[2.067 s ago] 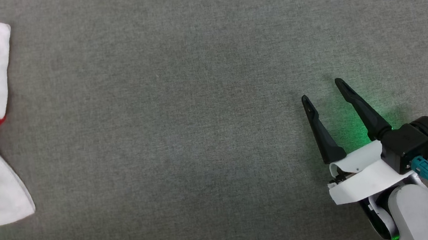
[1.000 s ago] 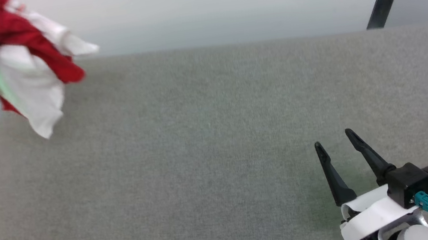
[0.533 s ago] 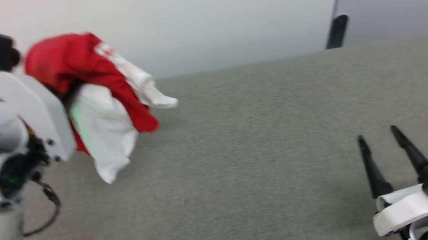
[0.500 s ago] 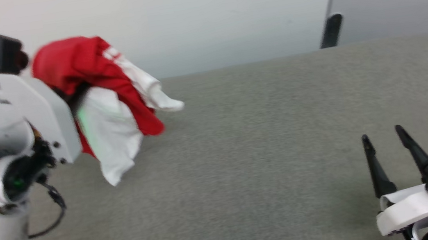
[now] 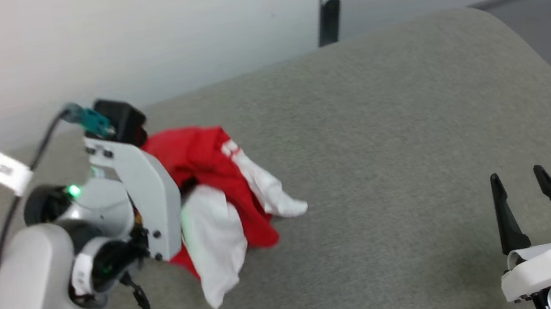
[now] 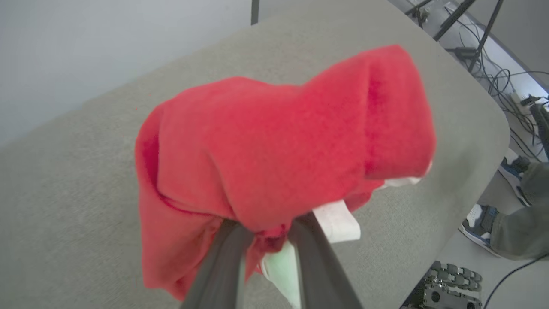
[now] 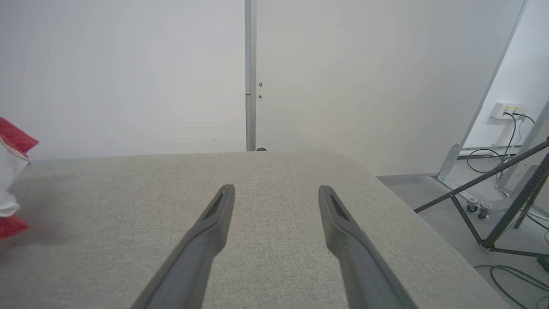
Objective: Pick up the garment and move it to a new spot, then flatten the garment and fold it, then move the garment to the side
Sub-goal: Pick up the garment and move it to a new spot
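while the left gripper (image 6: 266,231) is clamped on the bunched garment (image 5: 207,163), held low over the table (image 5: 411,131), the right gripper (image 5: 516,175) waits open and empty; putting down, flattening, folding and moving aside look undone

Lifted the garment (image 5: 204,158) off the table (image 5: 407,105)
Brought it — bunched in the left gripper (image 6: 266,234) — from the far left in toward the middle.

The head view looks down across the grey fabric-covered table (image 5: 383,124) toward a pale wall (image 5: 132,35). The left wrist view sits close behind the bunched red-and-white jersey garment (image 6: 274,141); the right wrist view skims low across the same table, garment at its left edge.
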